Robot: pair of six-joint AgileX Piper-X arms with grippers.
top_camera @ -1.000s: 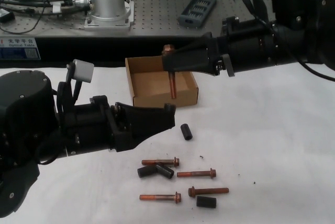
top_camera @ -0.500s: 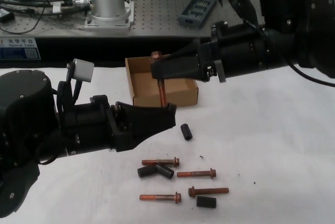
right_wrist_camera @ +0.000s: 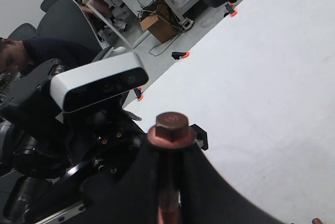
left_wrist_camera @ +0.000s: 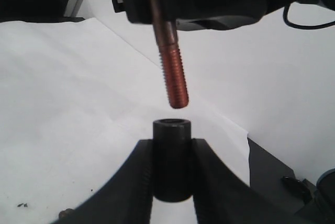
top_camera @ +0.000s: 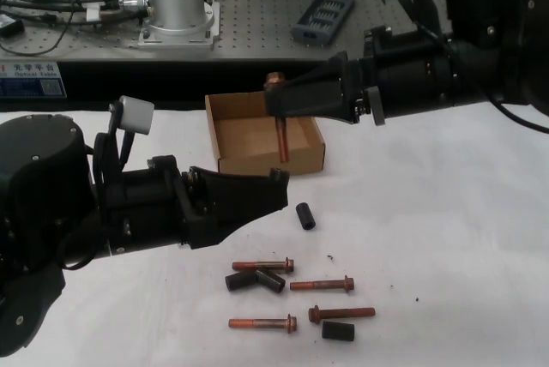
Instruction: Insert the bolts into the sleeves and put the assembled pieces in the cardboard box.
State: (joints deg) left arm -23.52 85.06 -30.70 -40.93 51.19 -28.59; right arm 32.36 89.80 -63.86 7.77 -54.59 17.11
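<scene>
- We find loose bolts (top_camera: 322, 284) and spare sleeves (top_camera: 305, 215) at 6 o'clock of the cardboard box (top_camera: 266, 163).
- Right gripper (top_camera: 274, 103) clamps a coppery bolt (left_wrist_camera: 172, 72), threads down.
- Left gripper (left_wrist_camera: 171, 153) clamps the black sleeve (left_wrist_camera: 171, 130) upright; the bolt tip hangs just clear at its 12 o'clock.

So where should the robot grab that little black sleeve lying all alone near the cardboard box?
Grip the lone sleeve around its middle, coming straight down from above and closing across its long sides. It seems to lie on its side on the white cloth with nothing touching it, so there looks to be free room on both sides.
</scene>
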